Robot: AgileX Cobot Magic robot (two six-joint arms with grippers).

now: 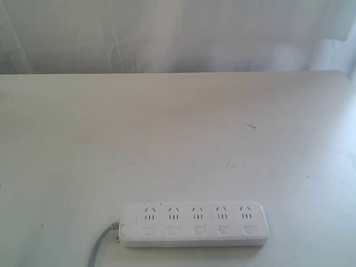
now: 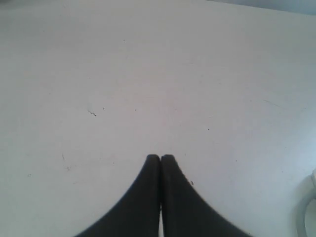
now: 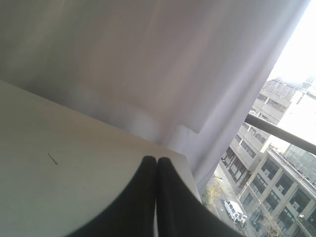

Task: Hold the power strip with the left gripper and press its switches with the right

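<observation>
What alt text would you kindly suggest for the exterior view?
A long white power strip lies flat on a white table, low in the view, with five switches in a row below its sockets. A grey cord leaves its left end.

White table (image 1: 178, 139), pale curtain (image 1: 178, 33), buildings (image 3: 276, 182), perhaps a car (image 3: 236, 210).

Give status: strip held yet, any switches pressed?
Done: nothing. The power strip lies free on the table, no arm near it in the exterior view. In hand: nothing; the left gripper is shut over bare table, the right gripper shut, facing the curtain. Left: grip the strip, then press its five switches.
</observation>
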